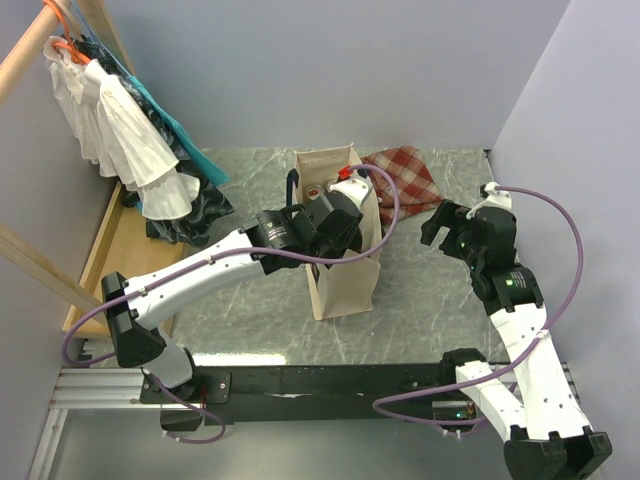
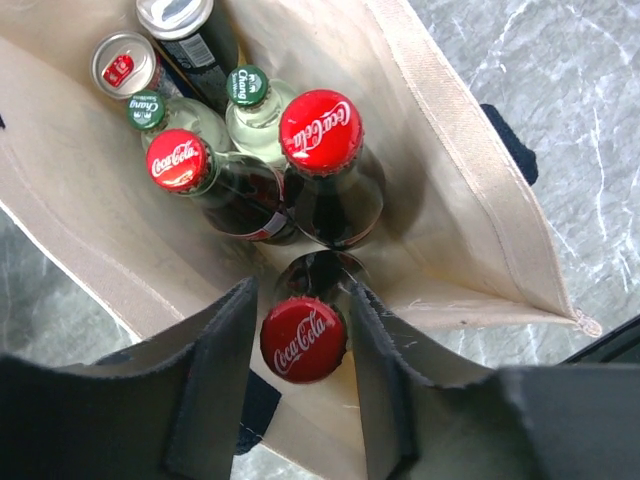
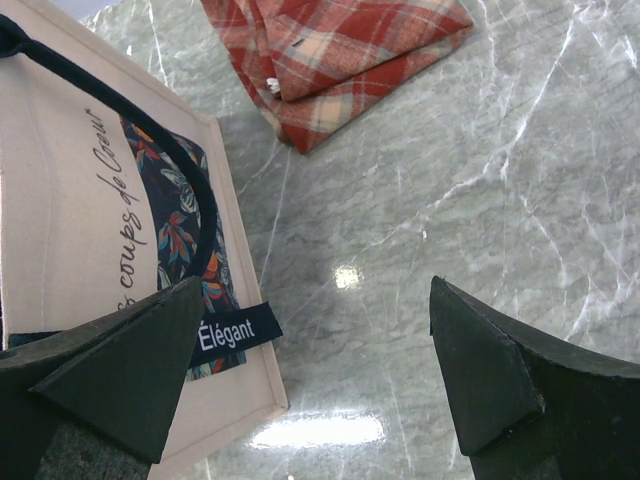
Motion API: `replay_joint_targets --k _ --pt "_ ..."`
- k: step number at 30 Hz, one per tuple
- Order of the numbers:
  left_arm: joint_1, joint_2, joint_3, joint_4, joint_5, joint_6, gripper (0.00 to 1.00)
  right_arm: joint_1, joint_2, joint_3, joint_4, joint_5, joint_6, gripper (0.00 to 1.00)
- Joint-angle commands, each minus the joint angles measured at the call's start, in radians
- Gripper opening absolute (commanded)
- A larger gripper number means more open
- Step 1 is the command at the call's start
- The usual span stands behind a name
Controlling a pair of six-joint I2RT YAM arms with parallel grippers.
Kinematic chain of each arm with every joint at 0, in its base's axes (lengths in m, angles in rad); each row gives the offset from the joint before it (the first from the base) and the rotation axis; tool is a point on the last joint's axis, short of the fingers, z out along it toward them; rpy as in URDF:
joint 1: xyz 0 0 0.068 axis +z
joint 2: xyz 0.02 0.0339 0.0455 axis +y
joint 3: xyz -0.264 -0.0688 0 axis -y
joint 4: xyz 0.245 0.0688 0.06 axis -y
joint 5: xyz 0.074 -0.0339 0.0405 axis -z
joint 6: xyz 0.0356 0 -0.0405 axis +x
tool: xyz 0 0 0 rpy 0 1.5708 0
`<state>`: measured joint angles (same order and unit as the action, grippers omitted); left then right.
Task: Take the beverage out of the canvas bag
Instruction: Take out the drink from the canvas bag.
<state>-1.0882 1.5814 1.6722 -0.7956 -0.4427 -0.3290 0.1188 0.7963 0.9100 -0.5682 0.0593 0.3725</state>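
Note:
The cream canvas bag (image 1: 345, 285) stands upright mid-table with its navy handles; its open mouth (image 2: 470, 200) fills the left wrist view. Inside stand several drinks: Coca-Cola bottles (image 2: 322, 135), green-capped Chang bottles (image 2: 248, 88) and cans (image 2: 125, 63). My left gripper (image 2: 300, 290) reaches into the bag from above (image 1: 340, 225) and is partly open around the neck of one Coca-Cola bottle (image 2: 303, 340), its red cap between the fingers by the bag's near wall. My right gripper (image 3: 315, 340) (image 1: 445, 225) is open and empty over the marble, right of the bag; the bag's printed side (image 3: 60, 220) shows beside it.
A folded red checked cloth (image 1: 405, 175) lies on the table to the right of the bag, also in the right wrist view (image 3: 330, 60). Clothes hang on a wooden rack (image 1: 120, 130) at the left, over a wooden shelf (image 1: 110, 260). Walls close the back and right.

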Motion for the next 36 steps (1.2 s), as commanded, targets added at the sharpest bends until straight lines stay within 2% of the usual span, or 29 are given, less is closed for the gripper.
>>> replay_joint_targets --k 1,7,16,21,25,28,36 --pt "0.001 -0.014 0.044 -0.013 -0.03 -0.002 0.49 -0.004 0.001 0.0 0.039 -0.001 -0.009 1.0" --pt "-0.001 -0.004 0.049 -0.025 -0.036 -0.005 0.51 -0.004 0.0 -0.003 0.042 -0.004 -0.007 1.0" --pt "0.001 -0.003 0.054 -0.03 -0.03 -0.004 0.4 -0.004 0.007 0.0 0.041 -0.004 -0.009 1.0" --pt "0.001 -0.008 0.05 -0.031 -0.027 -0.005 0.25 -0.004 0.004 -0.002 0.039 -0.003 -0.007 1.0" --pt "-0.001 -0.004 0.052 -0.033 -0.022 -0.005 0.04 -0.004 0.007 -0.003 0.042 -0.006 -0.006 1.0" --pt "0.001 -0.004 0.052 -0.033 -0.03 -0.007 0.01 -0.002 0.009 -0.002 0.041 -0.007 -0.007 1.0" --pt "0.001 -0.029 0.024 0.021 -0.03 -0.002 0.01 -0.005 0.014 -0.005 0.044 -0.006 -0.006 1.0"
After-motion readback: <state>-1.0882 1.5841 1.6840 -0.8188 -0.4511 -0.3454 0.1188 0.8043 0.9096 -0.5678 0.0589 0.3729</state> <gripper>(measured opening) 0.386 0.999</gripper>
